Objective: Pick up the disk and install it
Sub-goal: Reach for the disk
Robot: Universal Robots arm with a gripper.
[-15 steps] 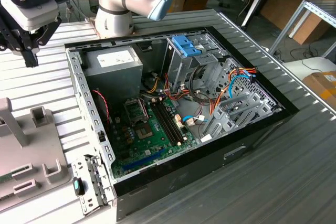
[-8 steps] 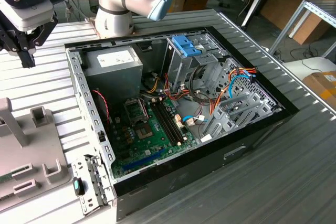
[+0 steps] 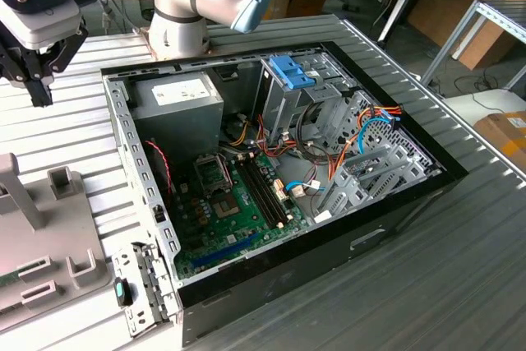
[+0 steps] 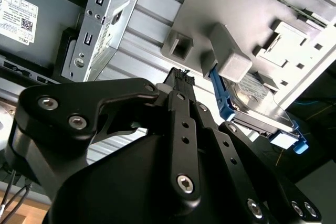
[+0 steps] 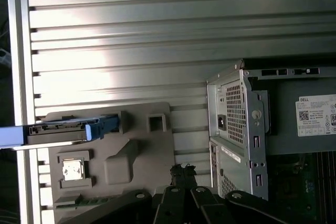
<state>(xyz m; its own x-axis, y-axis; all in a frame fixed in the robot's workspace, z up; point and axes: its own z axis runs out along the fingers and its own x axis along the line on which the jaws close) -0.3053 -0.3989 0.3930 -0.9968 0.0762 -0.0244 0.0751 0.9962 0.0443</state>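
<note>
in the exterior view our gripper [image 3: 39, 92] hangs at ten o'clock from the computer case [image 3: 394, 211], closed and empty, while the disk [image 4: 257, 100] stands on edge in the grey holder [image 4: 210, 3], so we fear a descent without opening could knock it over.

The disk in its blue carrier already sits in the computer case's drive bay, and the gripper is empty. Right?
No. The disk sits on the grey holder outside the computer case, as the first wrist view shows. The gripper is empty.
</note>
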